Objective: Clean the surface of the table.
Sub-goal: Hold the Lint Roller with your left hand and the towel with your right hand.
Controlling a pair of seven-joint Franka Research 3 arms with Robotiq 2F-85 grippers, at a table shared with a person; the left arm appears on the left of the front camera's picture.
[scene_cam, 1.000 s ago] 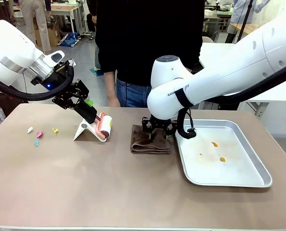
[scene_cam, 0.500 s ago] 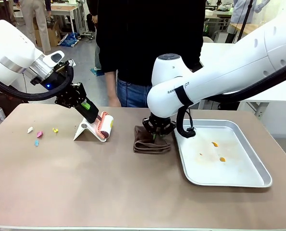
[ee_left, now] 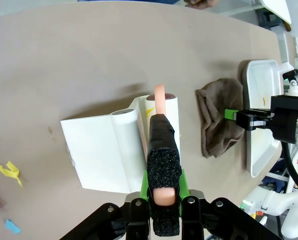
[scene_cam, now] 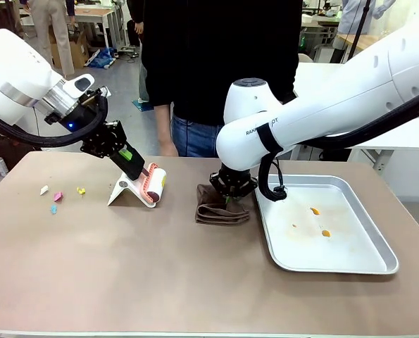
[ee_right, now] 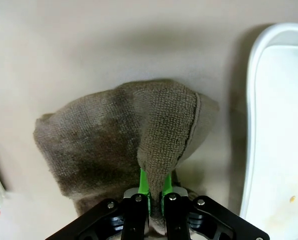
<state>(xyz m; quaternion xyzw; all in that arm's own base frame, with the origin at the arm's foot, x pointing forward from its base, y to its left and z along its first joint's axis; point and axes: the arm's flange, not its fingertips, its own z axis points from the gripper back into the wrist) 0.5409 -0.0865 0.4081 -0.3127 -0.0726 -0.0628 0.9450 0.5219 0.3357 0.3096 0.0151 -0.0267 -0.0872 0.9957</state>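
Under both end effectors: the worktop (scene_cam: 160,282), matte beige-brown with a pale edge, spreads wide and carries everything on show.
Left end effector (ee_left: 164,170): clenched on the peach handle of a lint roller (scene_cam: 155,184). The white roll sits just past its fingertips, against a white folded stand (ee_left: 101,150).
Off the left end effector's outer side: small coloured scraps (scene_cam: 58,197) in white, pink, yellow and blue lie loose on the bare top, well apart from the fingers.
Right end effector (ee_right: 151,189): pointing straight down and pinched tight on a fold of a brown cloth (ee_right: 103,145). The rest of the cloth lies crumpled on the worktop beneath it.
Just beside the right end effector: a silver tray (scene_cam: 336,266), with orange crumbs (scene_cam: 315,210) and a faint smear inside.
Across from both end effectors: a person (scene_cam: 216,63) in a black top and jeans stands at the far edge.
Room: white-topped tables (scene_cam: 399,137), boxes and other people farther back.
Writing: print on the right arm is half covered by a black band; only "OT" at its end reads clearly.
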